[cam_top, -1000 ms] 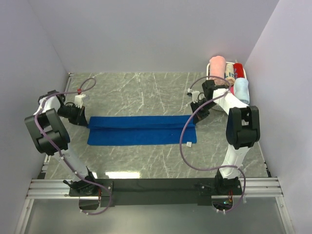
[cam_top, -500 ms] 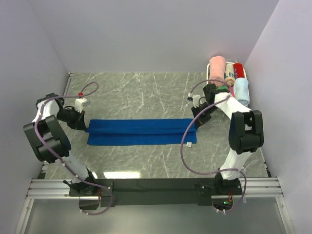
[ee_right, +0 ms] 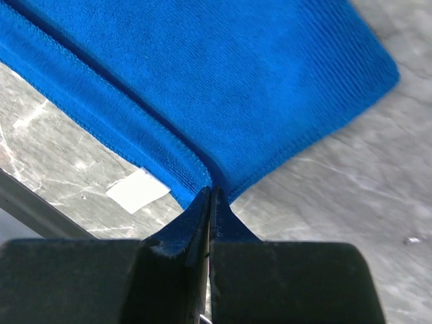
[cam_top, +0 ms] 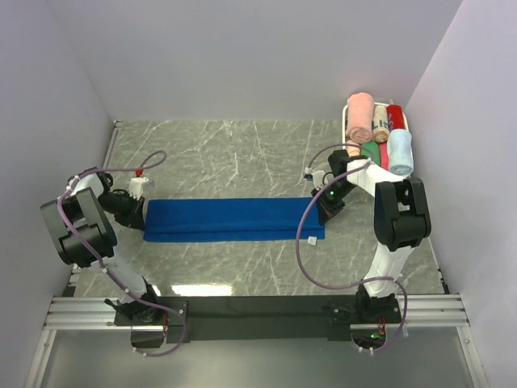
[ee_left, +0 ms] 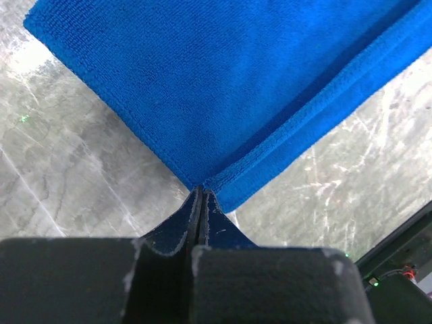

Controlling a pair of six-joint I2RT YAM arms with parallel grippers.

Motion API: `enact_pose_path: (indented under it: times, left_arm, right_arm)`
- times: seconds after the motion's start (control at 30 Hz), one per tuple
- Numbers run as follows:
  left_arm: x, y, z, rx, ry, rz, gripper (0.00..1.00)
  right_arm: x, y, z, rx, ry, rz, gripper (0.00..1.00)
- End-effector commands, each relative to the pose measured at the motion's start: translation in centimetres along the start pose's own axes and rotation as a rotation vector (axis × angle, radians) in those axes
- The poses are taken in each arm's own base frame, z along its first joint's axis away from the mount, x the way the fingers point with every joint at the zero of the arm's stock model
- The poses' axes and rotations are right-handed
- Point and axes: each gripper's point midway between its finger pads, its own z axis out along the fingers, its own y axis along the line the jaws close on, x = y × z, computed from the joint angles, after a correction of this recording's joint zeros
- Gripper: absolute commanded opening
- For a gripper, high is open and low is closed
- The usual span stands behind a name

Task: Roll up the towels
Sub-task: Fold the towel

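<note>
I see the royal blue towel [cam_top: 234,219] lying across the middle of the marble counter [cam_top: 242,153], folded lengthwise into a long narrow strip that runs left to right. Its near long edge shows two layers stacked, with the hems close together.

The left jaws sit at the strip's left end. On the left wrist camera they are pressed together, and the dark fingertips [ee_left: 192,216] pinch the towel's hem right where the upper layer meets the lower one. The right jaws sit at the right end in the same way. On the right wrist camera they are closed too, and the fingertips [ee_right: 199,209] nip the hem at the near right corner. A small white label [ee_right: 137,191] lies on the counter just beside that corner.

The pale blue towel [cam_top: 400,152] is rolled up and rests in the white basket [cam_top: 412,123] at the far right corner. It lies beside a pink roll [cam_top: 359,117], a red roll [cam_top: 395,115] and a green one [cam_top: 370,151].
</note>
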Motion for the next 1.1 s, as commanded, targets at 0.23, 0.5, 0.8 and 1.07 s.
enact_pose_path:
  times: [0.23,0.5,0.8,1.07]
  left_arm:
    - [0.7,0.3,0.0,-0.027,0.014,0.025,0.01]
    - [0.0,-0.1,-0.7,-0.025,-0.012,0.044,0.01]
    - [-0.2,-2.1,-1.6,0.064,-0.010,0.076,0.23]
    - [-0.8,-4.1,-3.7,0.100,-0.020,0.125,0.34]
  right_arm:
    - [0.1,0.8,0.2,-0.002,0.020,-0.050,0.00]
    - [-0.1,0.5,-0.8,0.027,0.013,-0.084,0.00]
    - [1.2,1.1,-1.4,0.022,0.033,-0.114,0.27]
    - [-0.2,1.7,-4.4,0.064,-0.032,-0.164,0.38]
